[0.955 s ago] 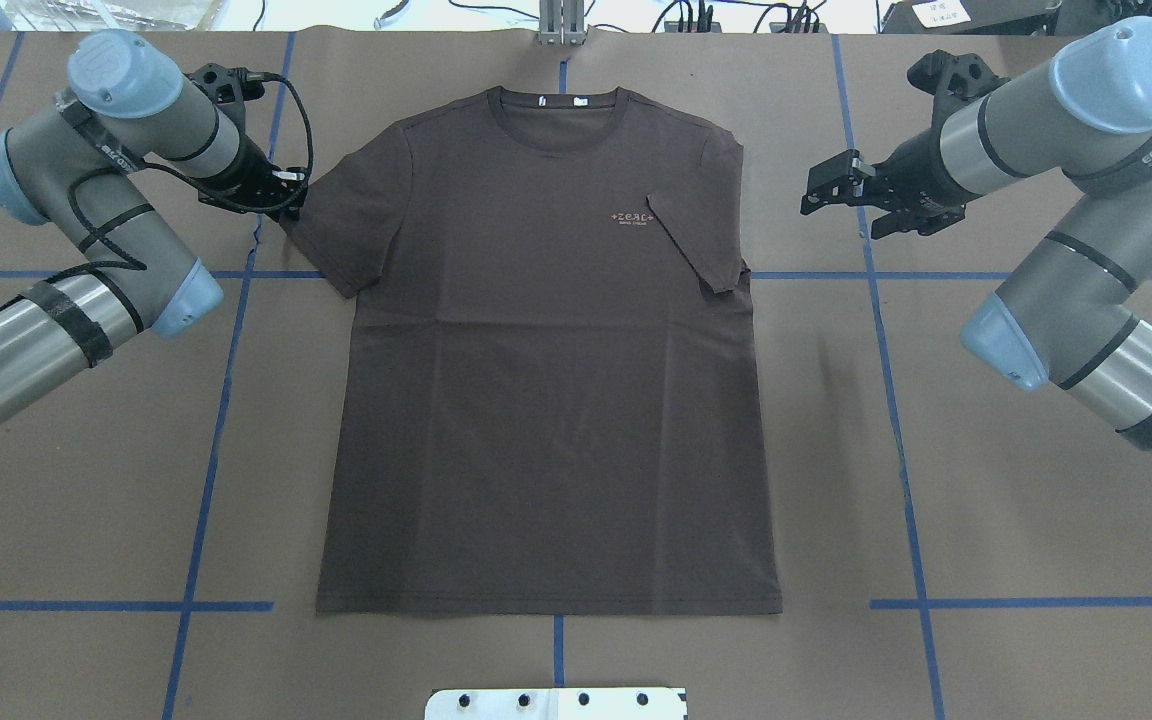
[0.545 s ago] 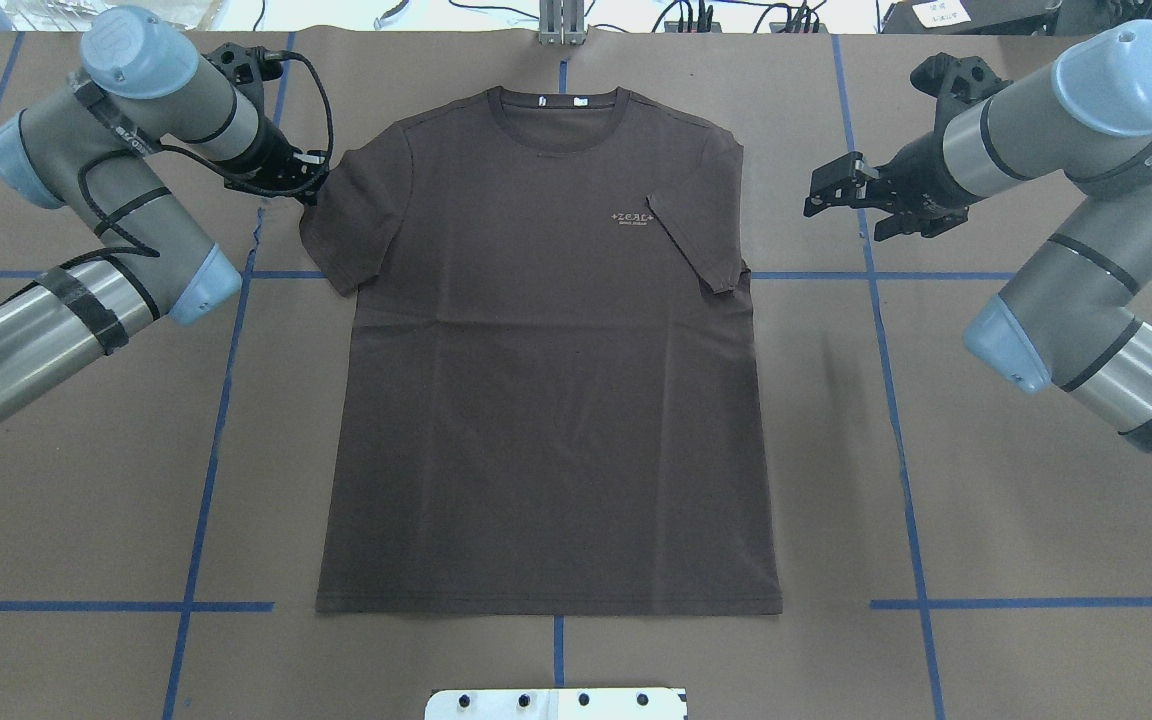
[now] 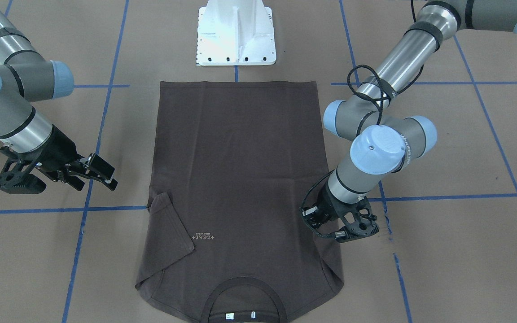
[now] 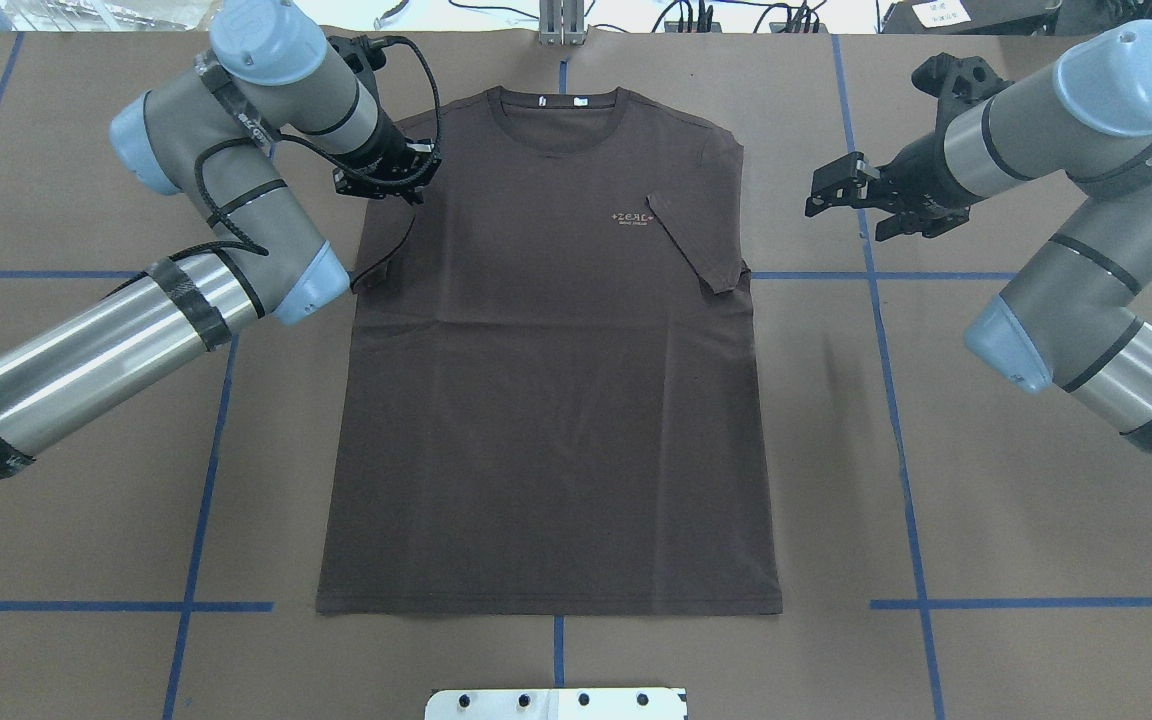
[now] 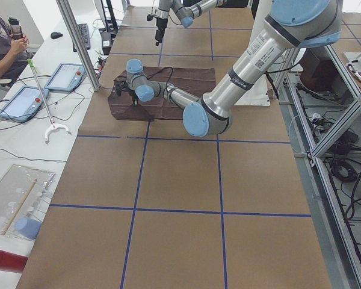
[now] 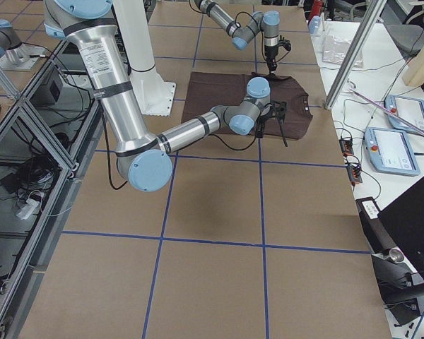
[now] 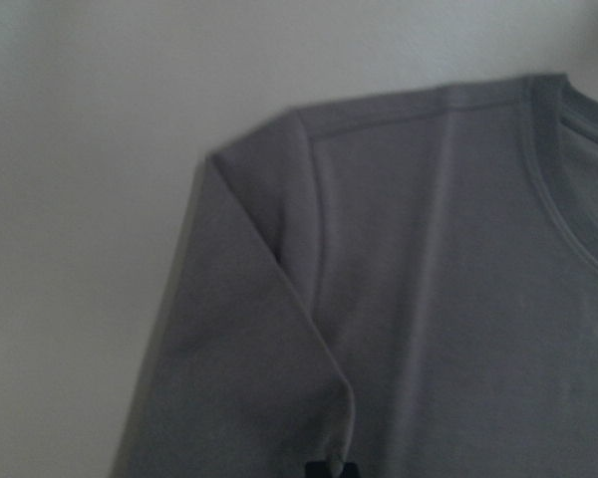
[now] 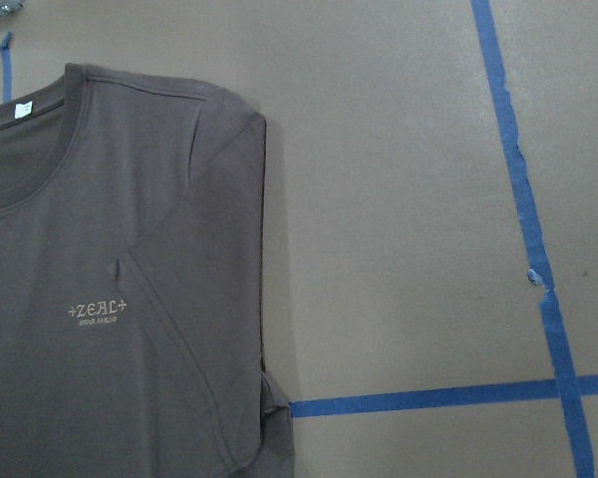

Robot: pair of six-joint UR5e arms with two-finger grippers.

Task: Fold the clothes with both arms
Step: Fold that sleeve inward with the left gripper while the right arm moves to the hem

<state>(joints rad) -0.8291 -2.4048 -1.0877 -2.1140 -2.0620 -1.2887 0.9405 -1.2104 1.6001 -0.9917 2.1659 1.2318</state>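
The dark brown-grey T-shirt [image 4: 546,400] lies flat on the table, collar [image 4: 558,105] at the far side. The sleeve on the right arm's side [image 4: 701,235] is folded in beside the pale chest print [image 4: 634,217]. My left gripper [image 4: 391,190] stands over the shirt's other shoulder, shut on that sleeve [image 4: 376,235], which is folded inward over the body. The left wrist view shows that folded sleeve [image 7: 249,378] and one fingertip [image 7: 329,468] on its edge. My right gripper [image 4: 839,200] is open and empty, off the shirt to the side. It also shows in the front-facing view [image 3: 97,181].
The white pedestal plate [image 4: 556,703] sits just beyond the shirt's hem at the robot's side. Blue tape lines [image 4: 896,420] cross the brown table cover. A metal post [image 4: 561,25] and cables stand at the far edge.
My left gripper has moved inward over the shirt's shoulder and drawn the sleeve with it, folding it onto the body. The right gripper has barely moved.
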